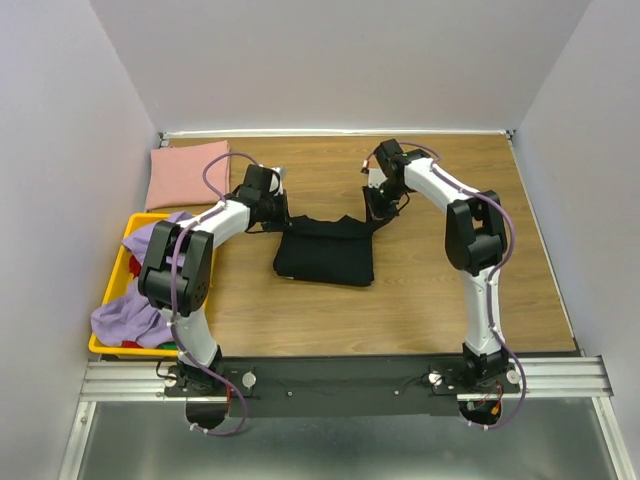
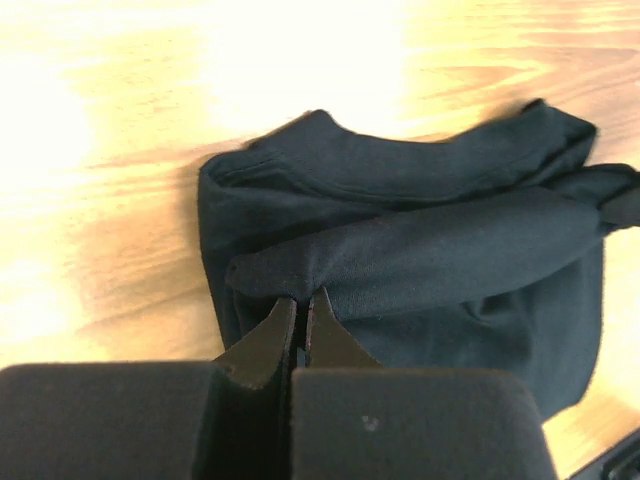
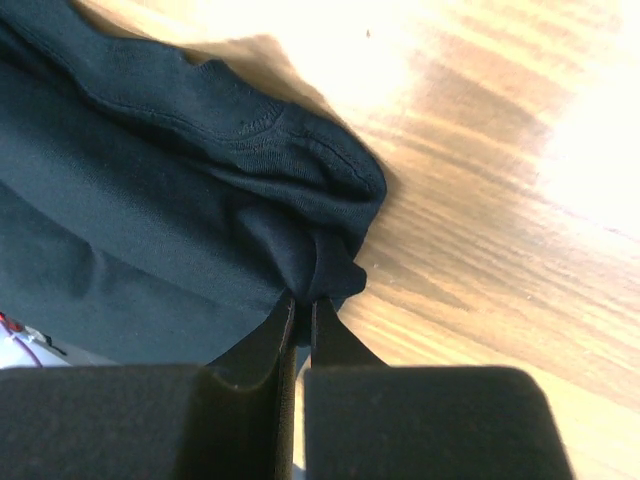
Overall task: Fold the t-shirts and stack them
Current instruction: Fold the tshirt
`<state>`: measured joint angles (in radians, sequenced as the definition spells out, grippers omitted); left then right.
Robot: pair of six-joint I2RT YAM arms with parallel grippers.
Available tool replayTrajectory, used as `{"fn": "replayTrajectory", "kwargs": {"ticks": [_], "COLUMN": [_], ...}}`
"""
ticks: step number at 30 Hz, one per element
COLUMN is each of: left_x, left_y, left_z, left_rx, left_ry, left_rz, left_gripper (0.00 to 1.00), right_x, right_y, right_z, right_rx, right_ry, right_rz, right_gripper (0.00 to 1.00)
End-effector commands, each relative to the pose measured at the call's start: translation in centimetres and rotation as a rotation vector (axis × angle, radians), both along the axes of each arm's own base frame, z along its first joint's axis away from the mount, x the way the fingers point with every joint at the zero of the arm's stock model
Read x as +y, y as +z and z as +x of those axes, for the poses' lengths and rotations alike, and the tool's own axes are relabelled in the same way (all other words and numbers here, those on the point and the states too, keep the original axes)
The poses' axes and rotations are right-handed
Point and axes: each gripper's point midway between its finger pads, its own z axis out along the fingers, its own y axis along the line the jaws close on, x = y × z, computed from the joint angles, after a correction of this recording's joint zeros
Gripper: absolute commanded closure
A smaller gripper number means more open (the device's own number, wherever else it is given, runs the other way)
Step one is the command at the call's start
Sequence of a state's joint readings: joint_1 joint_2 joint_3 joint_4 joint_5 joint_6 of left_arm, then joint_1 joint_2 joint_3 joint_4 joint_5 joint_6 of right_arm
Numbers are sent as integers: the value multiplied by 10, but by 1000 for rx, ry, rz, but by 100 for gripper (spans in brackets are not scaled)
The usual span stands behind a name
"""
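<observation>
The black t-shirt (image 1: 325, 255) lies mid-table, partly folded, its far edge lifted between both grippers. My left gripper (image 1: 283, 218) is shut on the shirt's far left corner; in the left wrist view the gripper (image 2: 302, 300) pinches a roll of black cloth (image 2: 440, 250). My right gripper (image 1: 375, 213) is shut on the far right corner; in the right wrist view the gripper (image 3: 302, 300) pinches bunched black cloth (image 3: 200, 190). The pink t-shirt (image 1: 188, 175) lies folded at the far left. The lavender t-shirt (image 1: 135, 318) is crumpled in the yellow crate.
The yellow crate (image 1: 112, 275) stands at the table's left edge, with the lavender cloth spilling over it. White walls enclose the table on three sides. Bare wood (image 1: 400, 310) lies in front of and right of the black shirt.
</observation>
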<state>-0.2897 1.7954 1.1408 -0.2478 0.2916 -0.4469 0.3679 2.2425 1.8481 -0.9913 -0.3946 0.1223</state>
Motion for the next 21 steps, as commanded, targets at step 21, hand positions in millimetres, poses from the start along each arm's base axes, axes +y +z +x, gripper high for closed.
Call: {"fn": "replayTrajectory", "kwargs": {"ticks": [21], "left_x": [29], "left_y": [45], "left_z": [0], "left_rx": [-210], "left_ry": [198], "left_rz": [-57], "left_gripper": [100], "right_x": [20], "right_y": [59], "right_z": [37], "right_rx": [-214], "right_ry": [-49], "right_rz": [174], "right_gripper": [92]}}
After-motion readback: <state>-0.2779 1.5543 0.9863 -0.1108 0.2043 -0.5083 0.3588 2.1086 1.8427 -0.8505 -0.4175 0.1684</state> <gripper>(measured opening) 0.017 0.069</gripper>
